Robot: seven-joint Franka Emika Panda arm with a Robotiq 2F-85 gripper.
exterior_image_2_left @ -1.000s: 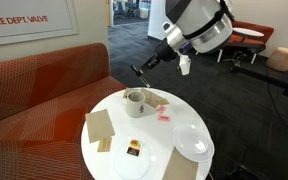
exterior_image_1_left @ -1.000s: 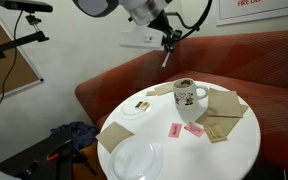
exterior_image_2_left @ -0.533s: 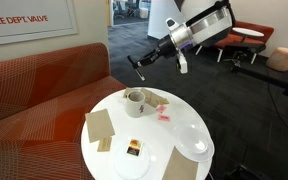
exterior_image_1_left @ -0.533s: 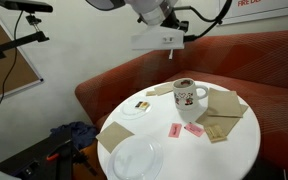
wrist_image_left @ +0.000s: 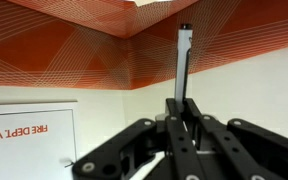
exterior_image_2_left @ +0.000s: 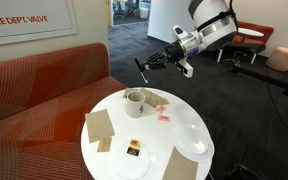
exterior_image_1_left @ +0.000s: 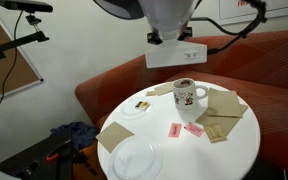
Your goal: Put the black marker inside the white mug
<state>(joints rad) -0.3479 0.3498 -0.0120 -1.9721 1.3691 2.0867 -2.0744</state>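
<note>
The white mug (exterior_image_1_left: 187,95) with a red print stands upright near the far side of the round white table (exterior_image_1_left: 229,150); it also shows in an exterior view (exterior_image_2_left: 134,100). My gripper (exterior_image_2_left: 154,64) is high above and beside the mug, held roughly level and pointing toward the wall. It is shut on the black marker (exterior_image_2_left: 141,63). In the wrist view the marker (wrist_image_left: 184,55) sticks straight out from between the closed fingers (wrist_image_left: 184,108). In an exterior view the arm's body (exterior_image_1_left: 169,20) hides the gripper and the marker.
Two white plates (exterior_image_1_left: 134,158) (exterior_image_1_left: 137,108), brown napkins (exterior_image_1_left: 114,135) (exterior_image_1_left: 226,100) and pink packets (exterior_image_1_left: 174,130) lie on the table. A red sofa (exterior_image_1_left: 114,85) curves behind it. Camera stands (exterior_image_1_left: 14,45) are at the side.
The arm has swung upward and turned. The gripper, still holding the marker, has gone from pointing down toward the mug to lying roughly level, higher above the table.
</note>
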